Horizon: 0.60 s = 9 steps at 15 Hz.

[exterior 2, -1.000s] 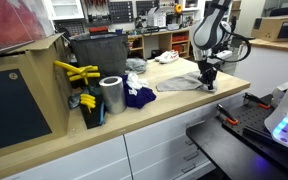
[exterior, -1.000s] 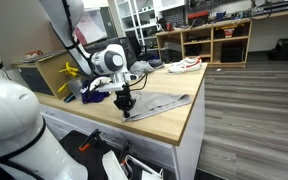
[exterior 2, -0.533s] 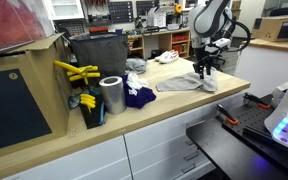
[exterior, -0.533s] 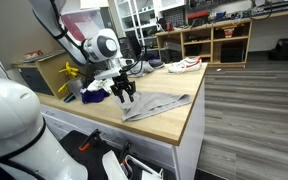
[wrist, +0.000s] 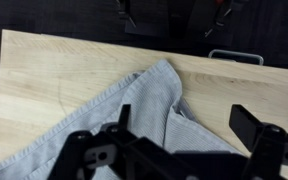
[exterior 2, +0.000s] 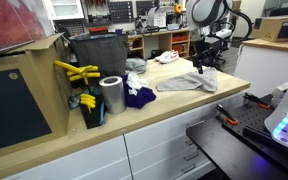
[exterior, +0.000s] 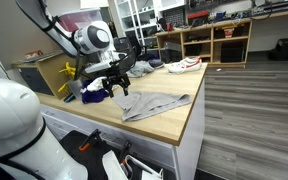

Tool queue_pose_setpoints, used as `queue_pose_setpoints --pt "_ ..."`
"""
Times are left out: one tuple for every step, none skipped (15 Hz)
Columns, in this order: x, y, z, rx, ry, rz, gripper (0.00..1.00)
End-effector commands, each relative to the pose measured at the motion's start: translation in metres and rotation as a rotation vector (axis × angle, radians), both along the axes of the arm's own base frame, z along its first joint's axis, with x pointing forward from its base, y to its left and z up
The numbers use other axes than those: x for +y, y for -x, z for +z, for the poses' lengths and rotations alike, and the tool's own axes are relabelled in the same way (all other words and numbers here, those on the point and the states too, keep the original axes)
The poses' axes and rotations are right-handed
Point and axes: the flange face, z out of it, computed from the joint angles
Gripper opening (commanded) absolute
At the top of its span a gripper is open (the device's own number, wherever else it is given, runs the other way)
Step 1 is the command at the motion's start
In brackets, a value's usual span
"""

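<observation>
the fingers point(wrist: 249, 122) hover wide open and empty well above the grey cloth point(exterior: 154, 103), which lies spread on the wooden tabletop point(exterior: 174, 122) near its edge. it looks set down, with one fold not yet smoothed.

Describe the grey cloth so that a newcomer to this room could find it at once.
Find the long wooden countertop above the white cabinets. Toward its end, below the open gripper, lies a flat, pale grey cloth. Its neighbour, the dark blue cloth beside the metal can, is bunched up.
</observation>
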Motion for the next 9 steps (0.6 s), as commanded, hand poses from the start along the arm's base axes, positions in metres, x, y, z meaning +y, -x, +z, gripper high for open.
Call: queue_pose_setpoints --pt "0.003 0.011 0.002 0.046 0.006 -0.039 1.00" --pt "0.003 0.012 -0.002 0.051 0.004 -0.039 1.00" --pt "0.002 0.012 -0.005 0.053 0.004 -0.041 1.00" --pt "0.002 0.014 -0.008 0.056 0.003 -0.041 1.00" --pt "0.002 0.016 -0.014 0.060 0.006 -0.039 1.00" --pt "0.002 0.018 -0.020 0.062 0.009 -0.035 1.00" --pt "0.003 0.021 -0.028 0.068 0.012 -0.028 1.00" --pt "0.003 0.024 -0.035 0.077 0.011 -0.027 1.00" --pt "0.002 0.026 -0.043 0.085 0.012 -0.025 1.00"
